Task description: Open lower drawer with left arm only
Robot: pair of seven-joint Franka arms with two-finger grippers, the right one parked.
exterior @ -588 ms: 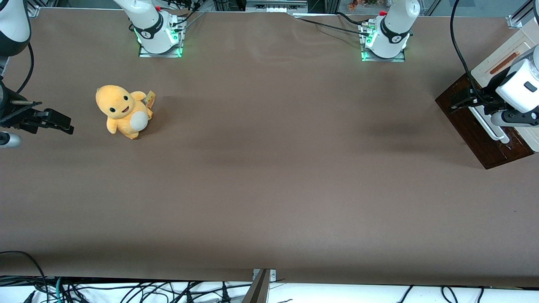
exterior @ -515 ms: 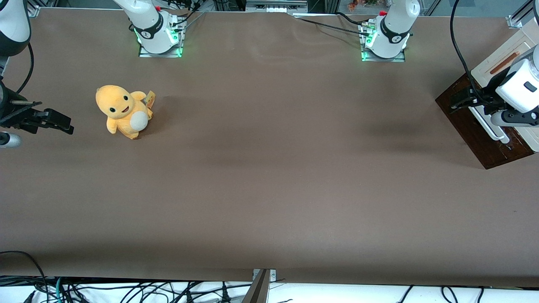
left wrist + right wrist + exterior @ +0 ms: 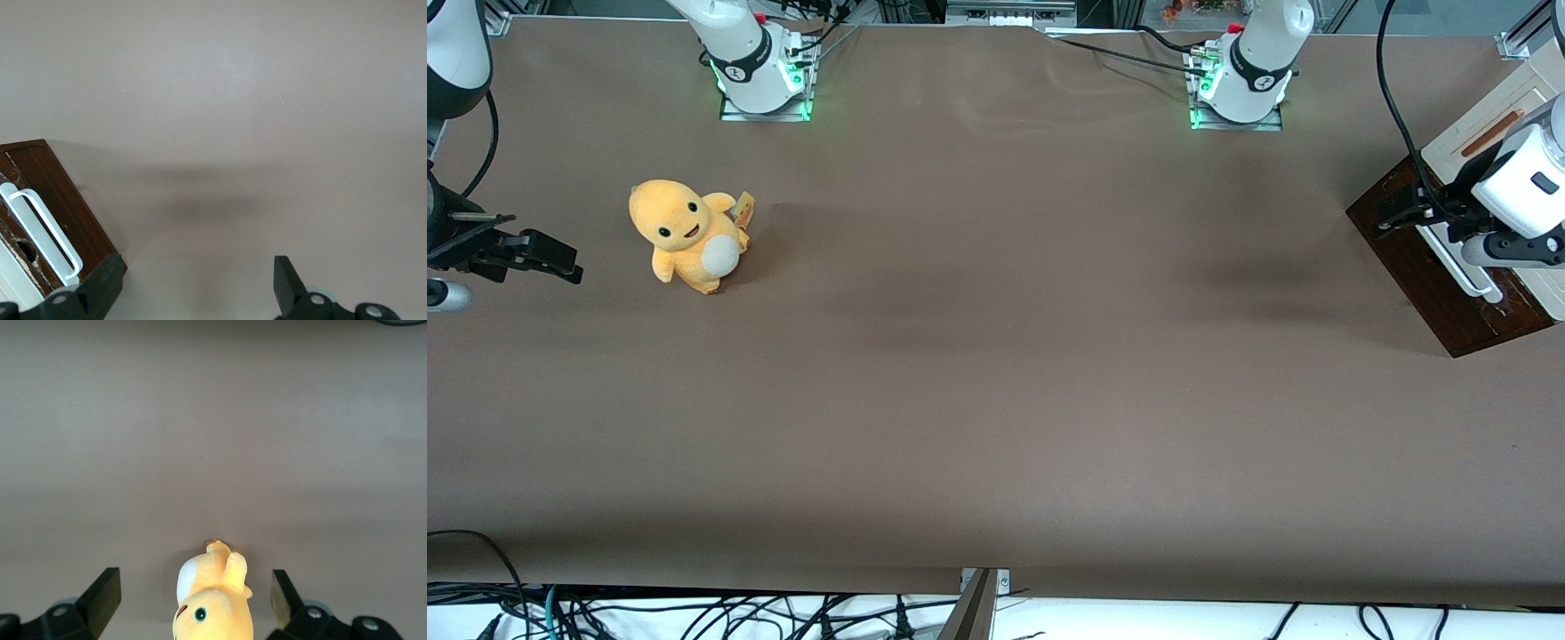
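Front view: I see the left arm [image 3: 1525,182] at the working arm's end of the table [image 3: 996,373], bent low over the cabinet [image 3: 1498,116] there. Its gripper [image 3: 1398,209] hangs above the corner of the lower drawer [image 3: 1436,271] that lies farthest from the front camera. I see the drawer's dark brown front facing up toward the camera, with its white bar handle [image 3: 1463,267] running along it just beside the arm's wrist. I read the gripper as off the handle, not gripping anything. A yellow plush toy [image 3: 689,236] sits well apart from all this, toward the parked arm's end of the table, upright and facing the front camera. Left wrist view: both black fingers [image 3: 100,287] show with a wide gap and only bare table [image 3: 253,100] between them, so I call the gripper [image 3: 197,283] spread apart and empty. One finger sits just beside the corner of the drawer [image 3: 63,200]; I can't tell whether it touches the wood. The handle [image 3: 43,230] is a white loop lying along the dark front, clear of both fingers. A soft shadow lies on the table near the drawer corner. Right wrist view: the plush toy [image 3: 213,603] is on the table [image 3: 213,420], seen from above.
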